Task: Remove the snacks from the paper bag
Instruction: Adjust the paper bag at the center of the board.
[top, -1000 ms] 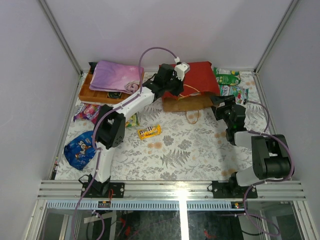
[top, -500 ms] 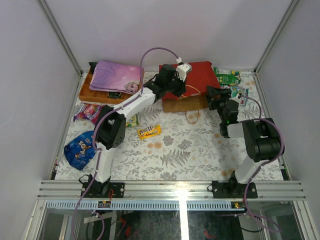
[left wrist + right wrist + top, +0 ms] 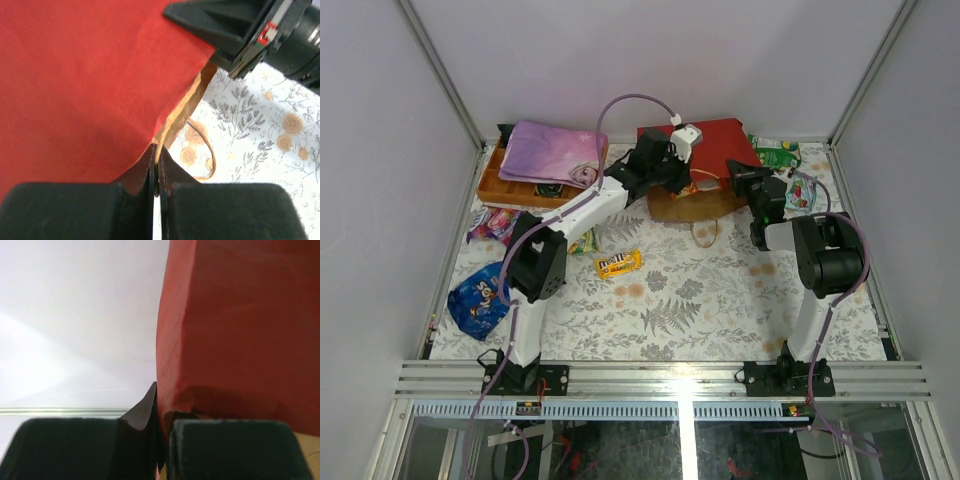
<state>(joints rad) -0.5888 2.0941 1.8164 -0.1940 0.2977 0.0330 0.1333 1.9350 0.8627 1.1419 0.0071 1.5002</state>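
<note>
The red paper bag (image 3: 715, 145) lies at the back of the table, its brown mouth (image 3: 692, 206) facing forward. My left gripper (image 3: 678, 183) is shut on the mouth's upper lip; its wrist view shows the jaws (image 3: 156, 165) pinching the kraft edge (image 3: 180, 115) beside the red panel (image 3: 75, 75). My right gripper (image 3: 734, 172) is shut on the bag's right edge, the red wall (image 3: 240, 315) running into its jaws (image 3: 162, 432). Snacks lie outside the bag: a blue Doritos bag (image 3: 478, 298), a yellow packet (image 3: 618, 263), a purple pack (image 3: 492, 222) and green packs (image 3: 775, 152). An orange snack pack shows inside the bag's mouth.
An orange wooden tray (image 3: 498, 186) under a pink-purple folded cloth (image 3: 550, 152) stands at the back left. A cord handle (image 3: 705, 232) trails onto the floral tablecloth in front of the bag. Another green pack (image 3: 800, 188) lies right of my right gripper. Walls close in on three sides.
My right gripper swung left and back to the bag's right edge and closed on it. The left gripper kept its hold on the bag's lip, barely shifting.
</note>
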